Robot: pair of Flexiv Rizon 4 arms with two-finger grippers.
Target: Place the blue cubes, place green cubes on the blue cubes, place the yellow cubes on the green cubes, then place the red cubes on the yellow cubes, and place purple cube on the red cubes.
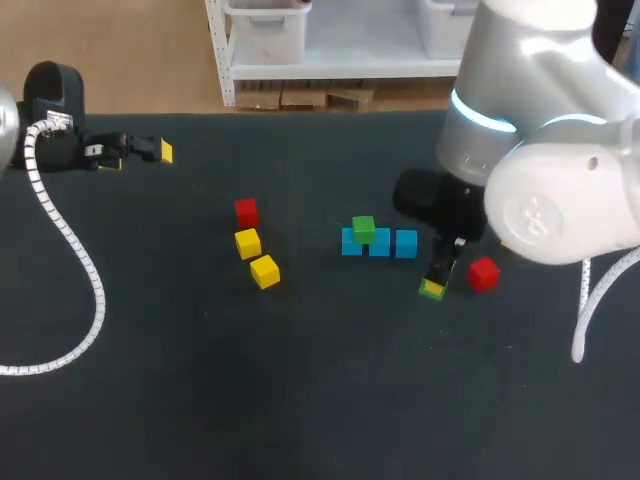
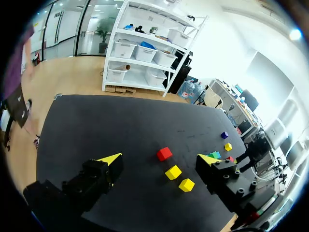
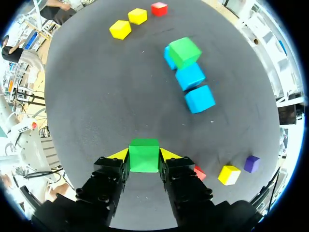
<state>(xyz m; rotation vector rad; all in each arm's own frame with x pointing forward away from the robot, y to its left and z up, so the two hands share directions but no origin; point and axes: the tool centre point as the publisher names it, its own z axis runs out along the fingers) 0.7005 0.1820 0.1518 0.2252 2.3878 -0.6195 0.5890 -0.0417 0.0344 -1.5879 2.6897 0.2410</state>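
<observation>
Where the left arm enters at the far left of the dark, matte counter, the left claw is seen released. Its yellow-tipped fingers are spread wide with nothing between them, well apart from every cube. Toward the middle, a short slanting line of three loose cubes is laid on the counter: a small plain red cube farthest from the robot, a first bright yellow cube just beside it, and a second bright yellow cube nearest, turned slightly. Further right, three light blue cubes are set in a row, side by side with small gaps between them. A stacked green cube is carried across the left and middle ones, sitting a little askew. Right of the row, the right claw is pointed down at the counter and is clenched on a second green cube, which is pressed from two sides by the yellow fingertips. This cube is held clear of the counter. Just beside the claw, on its right, another red cube is found. In the right wrist view, a third yellow cube and a small purple cube are shown near that red cube, beside each other.
</observation>
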